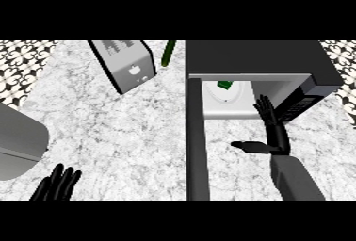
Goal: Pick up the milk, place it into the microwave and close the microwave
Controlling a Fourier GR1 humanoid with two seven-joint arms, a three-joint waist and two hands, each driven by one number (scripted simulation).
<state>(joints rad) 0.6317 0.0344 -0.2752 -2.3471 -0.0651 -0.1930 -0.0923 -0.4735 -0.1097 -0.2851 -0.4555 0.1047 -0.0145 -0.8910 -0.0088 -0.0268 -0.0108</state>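
At upper right the milk (224, 85) already sits inside the microwave (257, 56) and the right hand (272, 129), empty with fingers straight, is just outside, so only shutting the open door (197, 141) remains (the left hand (57, 186) rests open, lower left).

My hands, the left one (57, 184) and the right one (272, 133), are black on grey forearms. The counter (125, 132) is white-grey marble, the microwave (257, 59) dark charcoal (white inside).
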